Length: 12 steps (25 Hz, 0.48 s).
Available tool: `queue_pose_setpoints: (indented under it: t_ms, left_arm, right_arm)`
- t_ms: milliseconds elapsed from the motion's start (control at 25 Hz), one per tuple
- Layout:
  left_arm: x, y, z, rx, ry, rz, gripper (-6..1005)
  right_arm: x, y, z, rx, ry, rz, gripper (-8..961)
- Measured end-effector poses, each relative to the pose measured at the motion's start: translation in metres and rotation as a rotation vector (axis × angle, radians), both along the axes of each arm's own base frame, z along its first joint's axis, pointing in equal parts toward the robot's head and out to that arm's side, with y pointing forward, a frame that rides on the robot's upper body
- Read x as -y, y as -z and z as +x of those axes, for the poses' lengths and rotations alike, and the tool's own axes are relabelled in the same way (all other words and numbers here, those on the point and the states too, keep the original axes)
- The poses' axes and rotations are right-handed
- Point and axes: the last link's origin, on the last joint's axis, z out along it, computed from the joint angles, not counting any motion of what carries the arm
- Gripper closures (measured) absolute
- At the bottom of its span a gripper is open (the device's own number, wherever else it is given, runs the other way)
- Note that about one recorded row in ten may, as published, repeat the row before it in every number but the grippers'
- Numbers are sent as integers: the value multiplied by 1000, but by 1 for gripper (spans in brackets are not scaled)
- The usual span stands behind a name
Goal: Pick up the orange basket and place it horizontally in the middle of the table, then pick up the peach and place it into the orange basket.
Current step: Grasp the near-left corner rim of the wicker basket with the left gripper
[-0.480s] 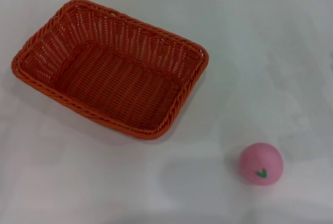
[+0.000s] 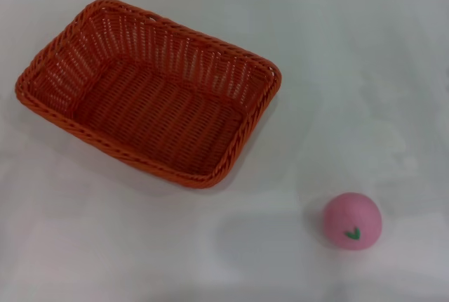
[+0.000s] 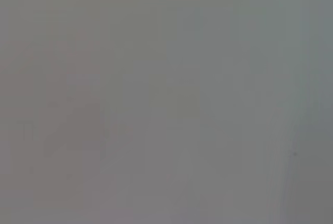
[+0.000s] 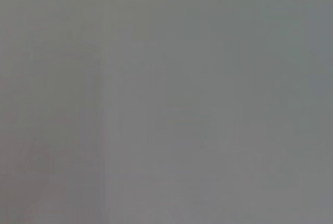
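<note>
The orange basket sits on the left half of the white table in the head view, its long side running at a slant from far left to near right, with nothing inside it. The peach, pink with a small green leaf mark facing me, rests on the table near the front right, well apart from the basket. Neither gripper nor any arm shows in the head view. Both wrist views hold only a plain grey surface.
The table's far edge runs along the top of the head view. Bare tabletop lies to the right of the basket and between the basket and the peach.
</note>
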Motion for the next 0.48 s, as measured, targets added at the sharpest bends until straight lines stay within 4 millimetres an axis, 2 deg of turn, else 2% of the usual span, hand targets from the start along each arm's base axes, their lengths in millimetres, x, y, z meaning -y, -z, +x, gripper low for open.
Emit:
queue_pose_setpoints:
  t_ms: [280, 480]
  left_arm:
    - [-3, -6, 3, 31, 9, -28, 116]
    - [-8, -19, 13, 79, 11, -170, 116]
  right_arm:
    - [-1, -1, 0, 2, -1, 3, 278]
    - [-1, -2, 0, 0, -1, 5, 278]
